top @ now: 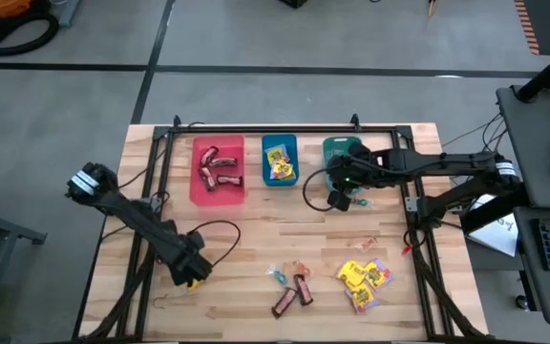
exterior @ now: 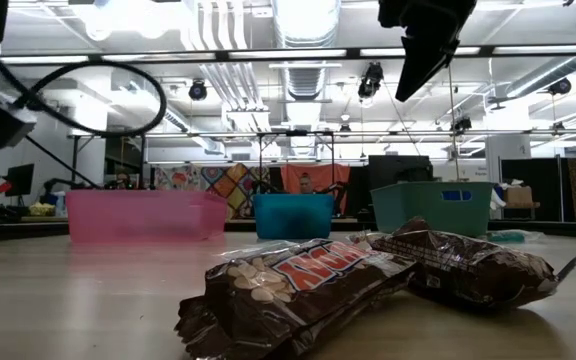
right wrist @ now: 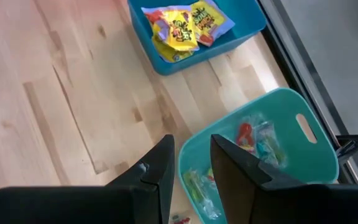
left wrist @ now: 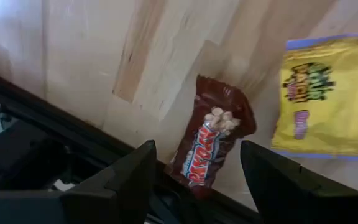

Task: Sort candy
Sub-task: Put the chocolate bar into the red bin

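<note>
Loose on the wooden table (top: pixel 256 239): glossy dark brown-red oblong candy bars (top: pixel 292 292) and bright yellow square packets (top: pixel 363 279) near the front edge. Left gripper (top: pixel 191 272) spread wide above one bar (left wrist: pixel 209 144). Right gripper (top: pixel 340 198) mostly closed, probably holding something, over the teal plastic bin (right wrist: pixel 303 149) of twist-wrapped sweets (right wrist: pixel 260 142).

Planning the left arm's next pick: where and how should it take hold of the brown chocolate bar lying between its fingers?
Grip the brown chocolate bar across its narrow middle, coming straight down. It lies flat on the table, and the open left gripper probably already straddles it.
</note>
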